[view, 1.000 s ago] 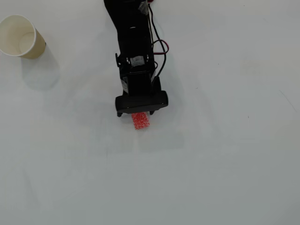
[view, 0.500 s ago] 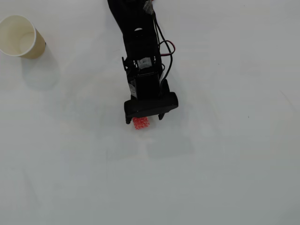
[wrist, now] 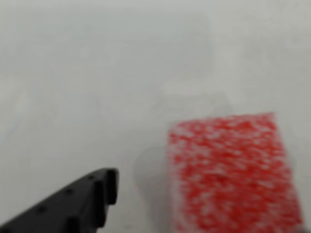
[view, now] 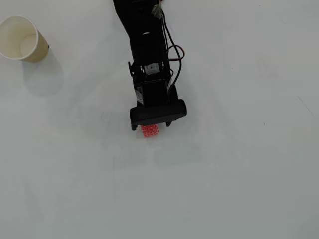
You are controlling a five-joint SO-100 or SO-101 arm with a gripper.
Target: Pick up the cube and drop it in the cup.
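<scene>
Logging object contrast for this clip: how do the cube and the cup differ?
The cube is bright red with white speckles; the cup is cream-white with a tan side. The cube is blocky and smaller; the cup is round, open-mouthed and wider. The cube lies under the gripper; the cup stands alone, far off. Both rest on the white table.

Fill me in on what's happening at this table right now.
A black robot arm's end effector is down over a small red cube in the middle of the white table. In the wrist view a black finger sits apart from the cube, so no grip is confirmed. The cup stands empty, far off at upper left.
</scene>
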